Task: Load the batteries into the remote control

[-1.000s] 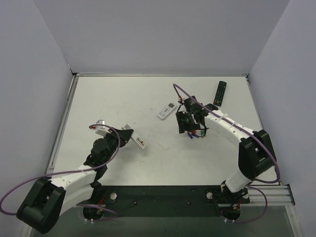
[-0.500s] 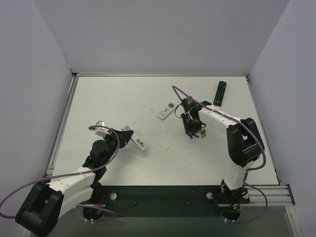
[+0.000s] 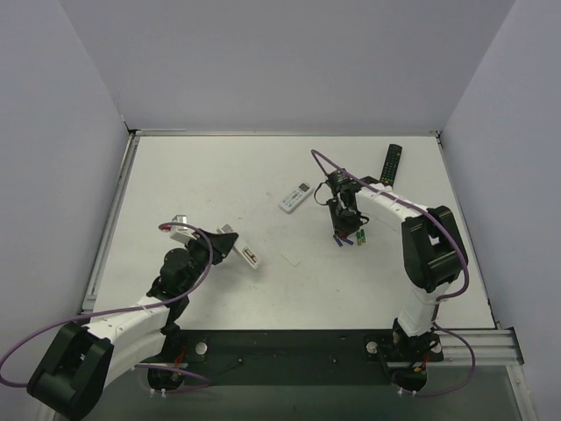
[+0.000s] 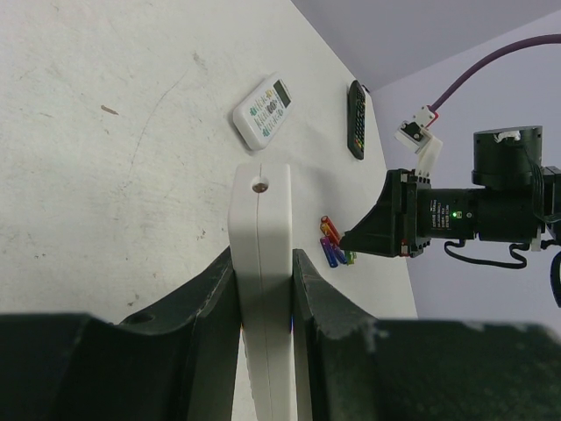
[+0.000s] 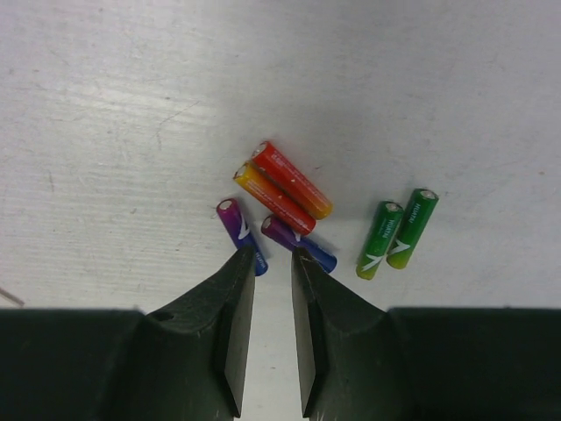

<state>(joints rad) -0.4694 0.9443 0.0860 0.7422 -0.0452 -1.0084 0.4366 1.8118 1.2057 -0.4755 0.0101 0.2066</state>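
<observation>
My left gripper [image 4: 263, 263] is shut on the remote control [image 4: 263, 254], a slim white bar held on edge above the table's left part [image 3: 244, 253]. The two green batteries [image 5: 396, 230] lie side by side on the table, to the right of my right gripper [image 5: 273, 254]. That gripper hovers over the cluster of cells [image 3: 340, 235]. Its jaws stand a narrow gap apart with nothing between them, the tips next to the purple cells. From above the green batteries [image 3: 359, 238] show just right of the gripper.
Two red-orange cells [image 5: 285, 184] and two purple-blue cells [image 5: 238, 230] lie left of the green ones. A wider white remote [image 3: 296, 197] and a black remote [image 3: 391, 164] lie farther back. A small white piece [image 3: 292, 259] lies mid-table. Walls enclose the table.
The right gripper's jaws have narrowed, and its wrist has turned and drawn in above the cells. The left arm still holds the remote, almost unmoved.
</observation>
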